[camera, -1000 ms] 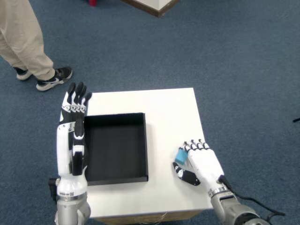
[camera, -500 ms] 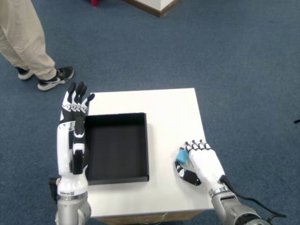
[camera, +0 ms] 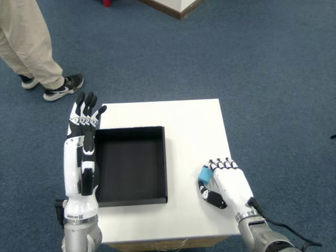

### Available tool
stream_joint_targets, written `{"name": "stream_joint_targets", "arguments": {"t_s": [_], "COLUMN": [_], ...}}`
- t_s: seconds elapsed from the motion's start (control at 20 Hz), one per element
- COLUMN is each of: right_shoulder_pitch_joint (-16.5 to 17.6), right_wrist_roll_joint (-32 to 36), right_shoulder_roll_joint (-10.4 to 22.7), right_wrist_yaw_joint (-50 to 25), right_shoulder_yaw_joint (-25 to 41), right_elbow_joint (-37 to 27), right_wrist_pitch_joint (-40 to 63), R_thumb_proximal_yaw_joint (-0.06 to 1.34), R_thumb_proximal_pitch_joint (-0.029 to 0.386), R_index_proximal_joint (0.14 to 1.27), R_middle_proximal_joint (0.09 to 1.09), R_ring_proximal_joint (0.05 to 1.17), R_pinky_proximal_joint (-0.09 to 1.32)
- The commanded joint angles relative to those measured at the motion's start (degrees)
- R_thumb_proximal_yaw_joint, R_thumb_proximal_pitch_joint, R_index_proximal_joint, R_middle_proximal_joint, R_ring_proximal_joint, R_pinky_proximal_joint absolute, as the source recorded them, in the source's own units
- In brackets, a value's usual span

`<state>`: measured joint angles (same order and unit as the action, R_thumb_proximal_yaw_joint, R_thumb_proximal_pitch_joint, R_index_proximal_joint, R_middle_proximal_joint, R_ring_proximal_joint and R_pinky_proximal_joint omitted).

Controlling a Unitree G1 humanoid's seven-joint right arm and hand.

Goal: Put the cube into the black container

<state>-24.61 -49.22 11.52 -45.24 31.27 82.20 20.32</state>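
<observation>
Head view: the right hand point(camera: 229, 182) rests low on the white tabletop point(camera: 191, 123), near its right front edge, with a small blue cube point(camera: 205, 175) between its thumb and fingers. The thumb lies below the cube and the fingertips meet its top edge, so the hand looks clamped on it, though how firm the hold is cannot be read from above. The cube sits at the hand's left side, apart from the black container point(camera: 130, 165), which lies open and empty to the left on the same tabletop.

By the look of it, the step in hand is the grasp itself; the cube appears not yet lifted. The next move calls for raising it clear of the surface, carrying it left over the container's near wall, and letting go above the dark floor inside.

Most of the cube is clear of the fingers, so its top and a side face show. Whether it touches the tabletop is hard to tell. The right forearm is cut off at the bottom edge. The left hand point(camera: 85, 116) stands upright beside the container, fingers apart, holding nothing.
</observation>
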Motion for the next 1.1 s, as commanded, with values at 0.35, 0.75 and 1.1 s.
{"name": "stream_joint_targets", "arguments": {"t_s": [0.35,0.75,1.1], "right_shoulder_pitch_joint": [-0.6,-0.3,-0.5], "right_wrist_roll_joint": [0.3,-0.1,-0.1], "right_shoulder_roll_joint": [1.9,1.9,1.8], "right_wrist_yaw_joint": [0.0,-1.0,-1.4], "right_shoulder_yaw_joint": [-0.3,-0.4,-0.8], "right_elbow_joint": [0.2,0.4,0.4], "right_wrist_pitch_joint": [0.5,0.8,1.2], "R_thumb_proximal_yaw_joint": [0.67,0.72,0.75], "R_thumb_proximal_pitch_joint": [0.036,0.044,0.058], "R_index_proximal_joint": [0.62,0.66,0.70], "R_middle_proximal_joint": [0.24,0.25,0.25], "R_ring_proximal_joint": [0.22,0.23,0.23], "R_pinky_proximal_joint": [0.11,0.12,0.13]}}
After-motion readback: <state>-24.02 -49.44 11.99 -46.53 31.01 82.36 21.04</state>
